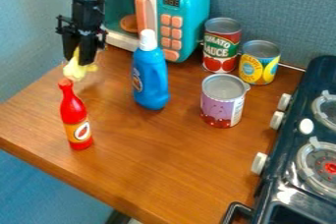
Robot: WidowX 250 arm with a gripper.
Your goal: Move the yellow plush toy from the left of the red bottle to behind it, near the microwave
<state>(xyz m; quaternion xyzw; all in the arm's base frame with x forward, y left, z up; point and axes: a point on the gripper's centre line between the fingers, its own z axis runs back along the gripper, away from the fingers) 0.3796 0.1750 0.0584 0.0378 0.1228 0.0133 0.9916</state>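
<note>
The black gripper (pixel 82 61) hangs at the upper left, shut on a pale yellow, crumpled-looking object (pixel 77 68). Just below that object stands a red sauce bottle (pixel 74 117) with an orange label; whether the two touch, I cannot tell. To the right of the gripper, a blue bottle with a white cap (pixel 151 75) is upright on the wooden table (pixel 151 159).
A teal and white toy microwave (pixel 185 2) stands behind. Right of the blue bottle are a tomato sauce can (pixel 222 46), a yellow-labelled can (pixel 259 63) and a purple can (pixel 222 102). A dark toy stove (pixel 289 169) borders the right side.
</note>
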